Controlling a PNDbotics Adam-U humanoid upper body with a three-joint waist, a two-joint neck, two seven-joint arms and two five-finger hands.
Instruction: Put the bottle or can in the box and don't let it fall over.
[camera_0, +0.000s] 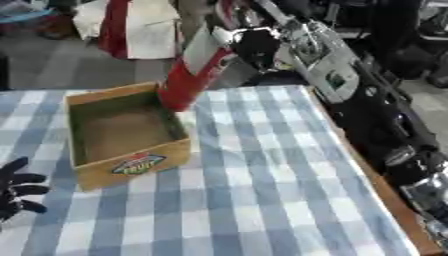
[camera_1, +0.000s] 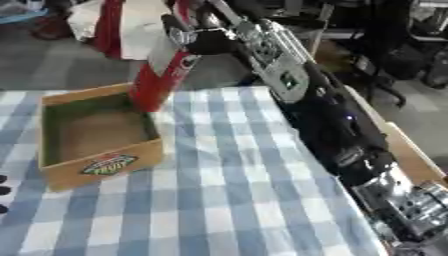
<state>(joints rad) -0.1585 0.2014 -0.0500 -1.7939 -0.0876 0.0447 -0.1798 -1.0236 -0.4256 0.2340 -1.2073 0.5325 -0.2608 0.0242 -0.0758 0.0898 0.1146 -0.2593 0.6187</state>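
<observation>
Right now you are working over a blue-and-white checked cloth (camera_0: 262, 200) on a table, with a cluttered floor lying beyond it. One bottle (camera_0: 194, 75) and one box (camera_0: 131, 172) are showing: your right hand (camera_0: 249, 42) is gripping the tilted red-and-white bottle above the box's far right corner, while your left hand (camera_0: 17, 187) is resting relaxed at the lower left.

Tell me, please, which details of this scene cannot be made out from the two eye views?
- Right hand on the red bottle: blurred in both views; finger placement unclear.
- Bottle base: whether it touches the wooden box rim or floor is unclear.
- Box label: lettering above "FRUIT" too small to read.
- Left hand: cut by the left edge.
</observation>
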